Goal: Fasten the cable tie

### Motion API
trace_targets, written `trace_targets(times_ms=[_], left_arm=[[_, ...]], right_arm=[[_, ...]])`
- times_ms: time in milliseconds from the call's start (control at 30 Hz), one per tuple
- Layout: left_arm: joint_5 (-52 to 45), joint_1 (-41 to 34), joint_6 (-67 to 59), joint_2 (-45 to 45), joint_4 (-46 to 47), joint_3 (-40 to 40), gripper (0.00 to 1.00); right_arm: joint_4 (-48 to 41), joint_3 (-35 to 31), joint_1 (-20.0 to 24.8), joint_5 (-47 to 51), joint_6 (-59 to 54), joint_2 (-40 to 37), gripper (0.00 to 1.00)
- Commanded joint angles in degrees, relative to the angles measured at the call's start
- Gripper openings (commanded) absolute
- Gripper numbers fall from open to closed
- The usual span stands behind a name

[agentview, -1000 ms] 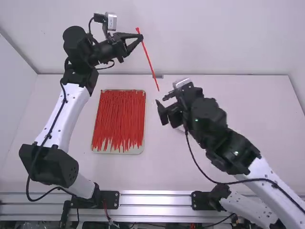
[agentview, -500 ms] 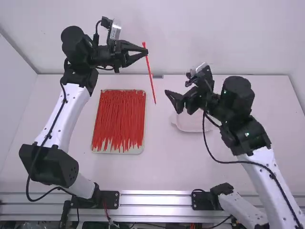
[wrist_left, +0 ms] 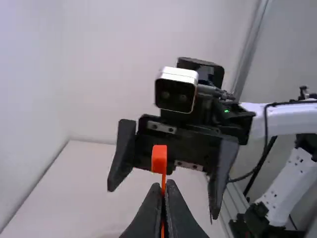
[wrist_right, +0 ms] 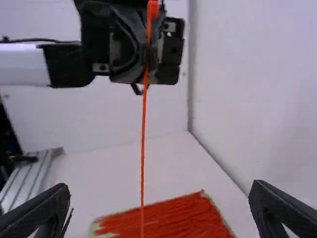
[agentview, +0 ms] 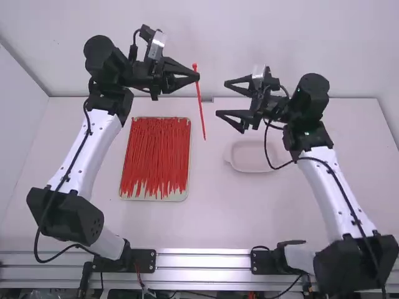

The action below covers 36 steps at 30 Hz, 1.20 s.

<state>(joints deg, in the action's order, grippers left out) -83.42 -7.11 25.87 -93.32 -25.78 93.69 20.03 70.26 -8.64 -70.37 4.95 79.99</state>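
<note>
My left gripper (agentview: 196, 77) is raised high over the table's far side, shut on a single red cable tie (agentview: 199, 101) near its head, and the strap hangs down from it. In the left wrist view the tie's head (wrist_left: 159, 158) stands just above the closed fingertips (wrist_left: 162, 191). My right gripper (agentview: 227, 98) is open wide, facing the tie from the right at the same height, a short way off. The right wrist view has the tie (wrist_right: 144, 124) running down between its spread fingers (wrist_right: 34, 208), with the left gripper (wrist_right: 147, 47) behind it.
A tray (agentview: 186, 196) full of red cable ties (agentview: 156, 156) lies on the table left of centre. A shallow white dish (agentview: 252, 157) sits to the right of it, below my right arm. The white back wall is close behind both grippers.
My right arm has risen slightly and turned to face the tie. The left gripper has shifted slightly right with the tie, which now hangs more upright.
</note>
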Motion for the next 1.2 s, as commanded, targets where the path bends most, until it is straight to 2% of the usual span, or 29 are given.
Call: trace_targets(times_ms=[0, 200, 300, 533, 667, 733, 800, 900, 1033, 1167], left_arm=[[-0.2, -0.9, 0.5, 0.09, -0.17, -0.11, 0.02], [0.96, -1.22, 0.28, 0.09, -0.22, -0.09, 0.02], [2.49, -1.49, 1.75, 0.09, -0.22, -0.09, 0.02], [3.52, -2.73, 1.77, 0.09, -1.33, -0.09, 0.02], [3.56, -3.74, 1.75, 0.09, -2.16, -0.04, 0.02], [3.52, -3.74, 1.73, 0.09, -2.14, -0.07, 0.02], [3.54, -3.72, 1.73, 0.09, -2.01, -0.07, 0.02], [3.32, -2.71, 1.77, 0.09, -1.9, -0.07, 0.02], [3.45, -2.34, 3.26, 0.09, -2.45, -0.07, 0.02], [3.54, -2.58, 3.23, 0.09, -2.14, -0.07, 0.02]], right_arm=[[4.87, 1.07, -0.98, -6.75, 9.68, 2.43, 0.94], [12.66, 1.07, -4.02, -6.73, 13.25, 5.57, 0.84], [12.52, 1.07, -5.03, -6.34, 13.25, 5.86, 0.75], [12.35, 1.07, -6.23, -6.32, 13.25, 5.86, 0.68], [12.26, 1.07, -6.4, -6.34, 13.29, 5.86, 0.45], [12.11, 1.07, -6.19, -6.34, 13.29, 5.86, 0.18], [12.11, 1.07, -5.73, -6.34, 13.79, 5.86, 0.1], [12.17, 1.07, -5.03, -6.36, 16.31, 5.86, 0.15], [12.15, 1.03, -4.85, -6.54, 16.28, 5.86, 0.0], [12.15, 1.03, -4.85, -6.54, 16.28, 5.86, 0.0]])
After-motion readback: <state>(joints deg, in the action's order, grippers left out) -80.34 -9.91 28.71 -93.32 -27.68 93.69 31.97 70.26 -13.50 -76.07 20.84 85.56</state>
